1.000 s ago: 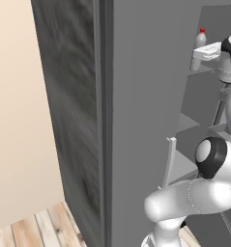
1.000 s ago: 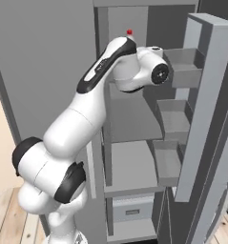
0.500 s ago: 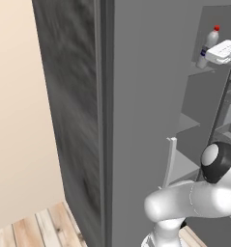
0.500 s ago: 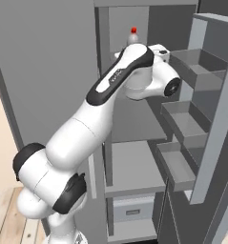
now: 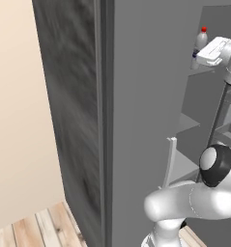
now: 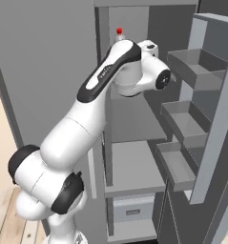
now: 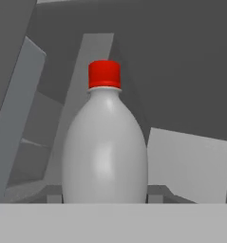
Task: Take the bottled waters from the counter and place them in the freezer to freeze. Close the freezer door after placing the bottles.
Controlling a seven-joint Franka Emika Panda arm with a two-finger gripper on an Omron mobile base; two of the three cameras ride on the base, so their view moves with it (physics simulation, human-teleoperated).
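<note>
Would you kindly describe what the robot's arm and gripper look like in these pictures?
The arm is glossy white with rounded, tubular links. Its joints carry dark caps and bands, and a black stripe with small pale lettering, too small to read, runs along the upper link. The hand is a boxy white block. No cables show. The gripper's fingertips are not clear enough to describe.

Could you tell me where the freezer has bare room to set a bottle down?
The wide middle shelf inside the freezer is bare, bordered by the left wall and the door bins, which also look bare. The top shelf is crowded: the red-capped bottle and the arm's wrist are there.
</note>
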